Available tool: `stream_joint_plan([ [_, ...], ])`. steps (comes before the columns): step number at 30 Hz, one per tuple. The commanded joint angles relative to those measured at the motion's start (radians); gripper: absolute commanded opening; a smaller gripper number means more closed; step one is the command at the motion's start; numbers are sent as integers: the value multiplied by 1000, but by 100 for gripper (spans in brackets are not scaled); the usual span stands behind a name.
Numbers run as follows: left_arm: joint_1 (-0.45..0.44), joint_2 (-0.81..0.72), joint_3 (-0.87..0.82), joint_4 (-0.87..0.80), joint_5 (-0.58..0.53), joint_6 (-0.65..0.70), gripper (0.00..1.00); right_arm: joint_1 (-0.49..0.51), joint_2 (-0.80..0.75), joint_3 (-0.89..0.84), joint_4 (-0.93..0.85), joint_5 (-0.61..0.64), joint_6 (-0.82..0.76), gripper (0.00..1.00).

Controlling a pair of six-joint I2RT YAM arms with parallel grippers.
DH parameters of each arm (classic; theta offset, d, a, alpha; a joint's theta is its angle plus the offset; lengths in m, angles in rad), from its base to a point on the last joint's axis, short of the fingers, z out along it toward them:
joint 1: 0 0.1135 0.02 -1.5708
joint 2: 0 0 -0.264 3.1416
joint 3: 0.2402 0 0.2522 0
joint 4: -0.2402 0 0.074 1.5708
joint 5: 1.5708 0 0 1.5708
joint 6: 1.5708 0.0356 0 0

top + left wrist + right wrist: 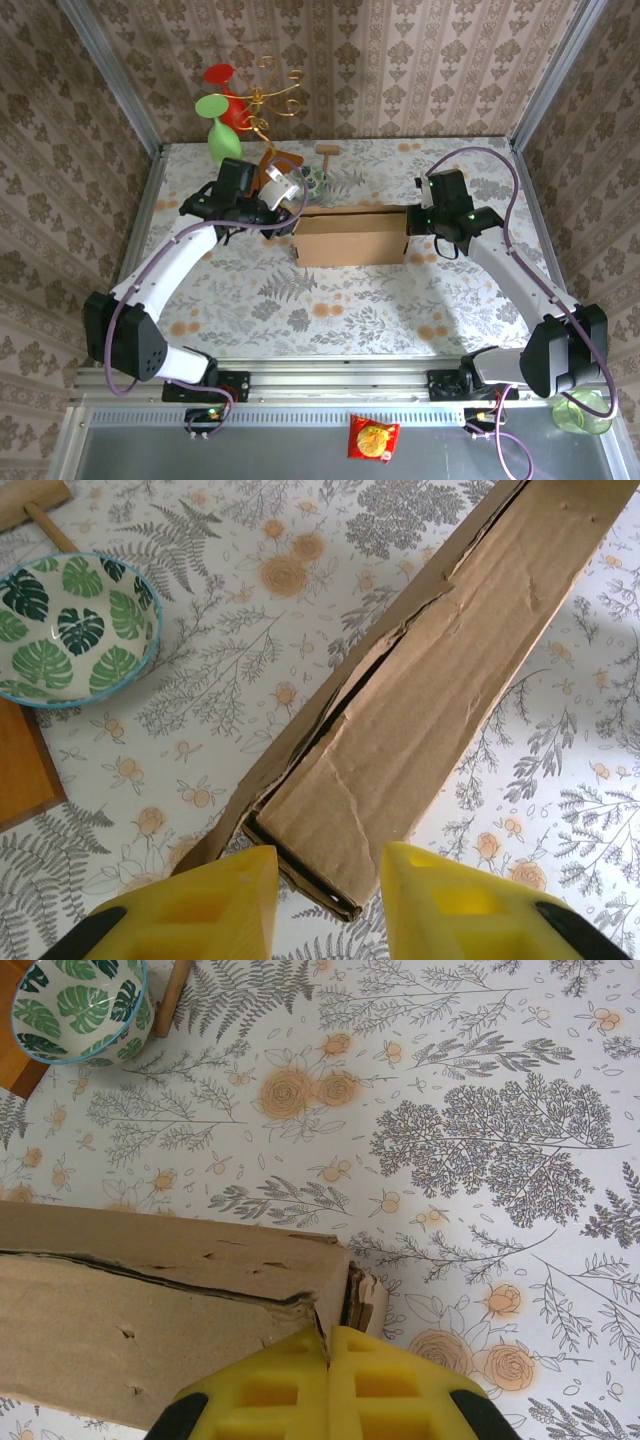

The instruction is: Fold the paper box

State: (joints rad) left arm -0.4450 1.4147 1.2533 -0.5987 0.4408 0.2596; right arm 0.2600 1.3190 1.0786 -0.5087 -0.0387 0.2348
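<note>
Left fingers straddle the paper box, grip unclear, right fingers shut; squeezing could buckle its cracked seam.

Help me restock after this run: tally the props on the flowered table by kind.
Paper box: 1
Leaf-print bowl: 1
Wooden board: 1
Wooden mallet: 1
Goblets: 2, green goblet and red goblet
Gold wire stand: 1
Total: 7
</note>
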Motion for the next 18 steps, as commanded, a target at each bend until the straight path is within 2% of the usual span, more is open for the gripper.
stream_joint_plan([
  [1, -4, 16, 28, -30, -17, 10, 32, 8, 21, 12, -77, 10, -12, 0],
  [4, -5, 22, 33, -25, -50, 12, 34, 7, 22, 12, -76, 7, -13, 0],
  [6, -4, 14, 37, -14, -109, 3, 43, 7, 22, 13, -78, 8, -12, 0],
  [9, -4, -22, 34, 12, -128, 4, 53, 8, 19, 12, -81, 8, -14, 0],
  [14, -4, -72, 6, 11, -87, 107, 65, 7, 20, 12, -83, 6, -17, 0],
  [18, 31, -75, -51, 40, -8, 207, 67, 8, 23, 14, -82, 2, -19, 0],
])
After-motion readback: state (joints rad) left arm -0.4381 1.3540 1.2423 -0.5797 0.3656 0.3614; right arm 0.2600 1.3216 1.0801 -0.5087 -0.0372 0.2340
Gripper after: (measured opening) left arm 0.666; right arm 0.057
